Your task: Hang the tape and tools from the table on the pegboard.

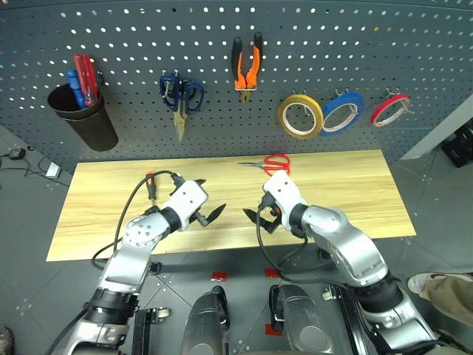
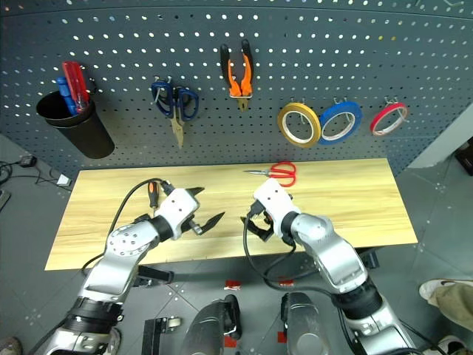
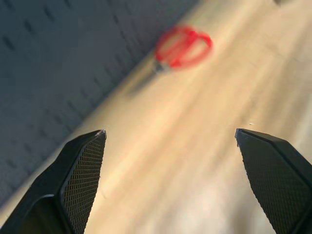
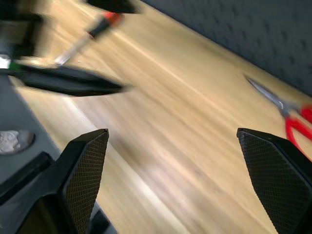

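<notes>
Scissors (image 1: 272, 163) lie flat at the desk's (image 1: 355, 200) far edge, just beyond the right end effector (image 1: 260, 217), blades pointing left along the pegboard (image 1: 222, 81). The screwdriver (image 1: 150, 186) lies behind the left end effector (image 1: 211, 214), its long axis running front to back. Both end effectors stand apart, empty, facing each other over bare wood. Pliers (image 1: 247, 65) and blue tape (image 1: 342, 112) hang on the pegboard.

Red-handled scissors (image 1: 270, 163) flat on table (image 1: 355, 200)

Light wood table (image 1: 355, 200): red-handled scissors (image 1: 272, 163) near back edge; screwdriver (image 1: 150, 186) toward left.
</notes>
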Motion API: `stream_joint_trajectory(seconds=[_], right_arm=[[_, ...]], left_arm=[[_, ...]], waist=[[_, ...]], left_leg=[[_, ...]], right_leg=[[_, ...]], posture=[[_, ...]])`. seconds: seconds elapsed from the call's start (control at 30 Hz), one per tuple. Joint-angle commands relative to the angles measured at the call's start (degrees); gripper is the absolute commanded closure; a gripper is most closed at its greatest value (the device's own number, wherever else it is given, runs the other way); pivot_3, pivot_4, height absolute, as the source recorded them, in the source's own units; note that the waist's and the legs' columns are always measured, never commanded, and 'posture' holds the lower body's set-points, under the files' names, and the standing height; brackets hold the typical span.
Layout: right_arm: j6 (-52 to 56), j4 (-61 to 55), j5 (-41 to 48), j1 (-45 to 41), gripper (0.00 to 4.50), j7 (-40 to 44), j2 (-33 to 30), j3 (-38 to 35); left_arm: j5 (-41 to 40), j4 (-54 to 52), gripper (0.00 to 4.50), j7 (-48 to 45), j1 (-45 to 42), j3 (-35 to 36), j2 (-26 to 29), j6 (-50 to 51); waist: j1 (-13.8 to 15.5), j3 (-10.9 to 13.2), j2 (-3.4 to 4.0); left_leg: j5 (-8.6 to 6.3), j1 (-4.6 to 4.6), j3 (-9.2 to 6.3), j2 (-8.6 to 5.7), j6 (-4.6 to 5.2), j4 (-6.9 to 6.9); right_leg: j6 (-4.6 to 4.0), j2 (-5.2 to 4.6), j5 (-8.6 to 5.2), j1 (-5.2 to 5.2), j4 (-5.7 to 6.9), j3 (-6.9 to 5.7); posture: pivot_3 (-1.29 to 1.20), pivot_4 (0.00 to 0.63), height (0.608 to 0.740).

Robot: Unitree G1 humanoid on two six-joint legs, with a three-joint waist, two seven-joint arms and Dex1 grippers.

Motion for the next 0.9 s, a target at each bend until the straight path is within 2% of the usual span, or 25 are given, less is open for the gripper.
stream_joint_trajectory(seconds=[0.03, 0.1, 0.37, 0.53, 0.73, 0.77, 0.8, 0.9], right_arm=[[-4.0, 5.9, -2.4, -3.9, 0.0, -0.8, -0.1, -0.5], [-6.0, 10.0, -3.4, -6.3, 0.0, -1.1, 0.2, -0.6], [-9.6, 26.5, -5.1, -16.0, 0.0, -3.3, 3.2, -3.5], [-15.2, 40.8, -6.4, -22.3, 0.0, -0.3, 2.5, -3.6], [-22.1, 58.1, -7.4, -29.0, 0.0, 1.8, 2.1, -5.0], [-23.2, 60.6, -7.7, -30.0, 0.37, 1.8, 2.0, -5.2], [-24.6, 63.3, -8.1, -31.2, 0.51, 1.7, 1.9, -5.3], [-27.8, 69.4, -9.0, -33.8, 1.61, 1.9, 1.9, -6.2]], left_arm=[[-3.6, -2.9, 0.02, -2.9, 0.1, 3.1, 2.4, 2.4], [-5.1, -3.4, 0.02, -3.0, -0.9, 4.2, 2.8, 4.7], [-5.6, -3.6, 0.02, -1.0, -4.9, 5.7, 2.5, 10.1], [-6.0, -5.4, 0.02, -4.1, -5.3, 3.3, 3.6, 10.9], [-5.2, -5.3, 0.02, -4.5, -5.3, 2.6, 3.4, 11.0], [-5.3, -5.6, 0.0, -4.5, -5.3, 2.5, 3.3, 11.2], [-5.4, -6.0, 0.0, -4.4, -5.3, 2.4, 3.1, 11.4], [-5.5, -6.9, 0.0, -4.3, -5.1, 2.1, 2.9, 11.9]], waist=[[-0.1, 0.0, 0.01], [0.1, 0.0, 0.0], [0.6, 0.6, 0.09], [1.1, 2.9, 0.19], [1.4, 5.7, 0.26], [1.4, 6.0, 0.26], [1.4, 6.4, 0.24], [1.4, 6.9, 0.29]], left_leg=[[0.0, 0.0, -0.01, 0.02, 0.0, 0.0], [0.0, 0.0, -0.02, 0.01, 0.0, -0.02], [-0.01, 0.0, 0.06, 0.0, 0.01, -0.06], [-0.01, 0.06, 0.15, 0.03, 0.01, -0.09], [0.0, 0.02, 0.29, 0.03, 0.01, -0.11], [0.0, 0.02, 0.34, 0.03, 0.01, -0.12], [0.0, 0.0, 0.38, 0.03, 0.01, -0.14], [0.0, -0.01, 0.44, 0.04, 0.01, -0.18]], right_leg=[[0.0, 0.01, 0.0, 0.0, 0.0, -0.02], [0.0, 0.01, 0.0, 0.0, 0.0, -0.02], [0.0, 0.0, 0.0, -0.04, -0.04, 0.06], [-0.02, 0.0, -0.01, -0.08, -0.05, 0.17], [-0.05, -0.03, -0.04, -0.18, -0.09, 0.27], [-0.06, -0.04, -0.05, -0.21, -0.1, 0.3], [-0.06, -0.04, -0.05, -0.24, -0.1, 0.32], [-0.06, -0.04, -0.05, -0.32, -0.1, 0.35]], posture=[[-0.22, 0.278, 0.74], [-0.21, 0.285, 0.74], [-0.17, 0.389, 0.74], [-0.15, 0.445, 0.74], [-0.14, 0.477, 0.74], [-0.14, 0.481, 0.74], [-0.14, 0.483, 0.74], [-0.14, 0.485, 0.74]])
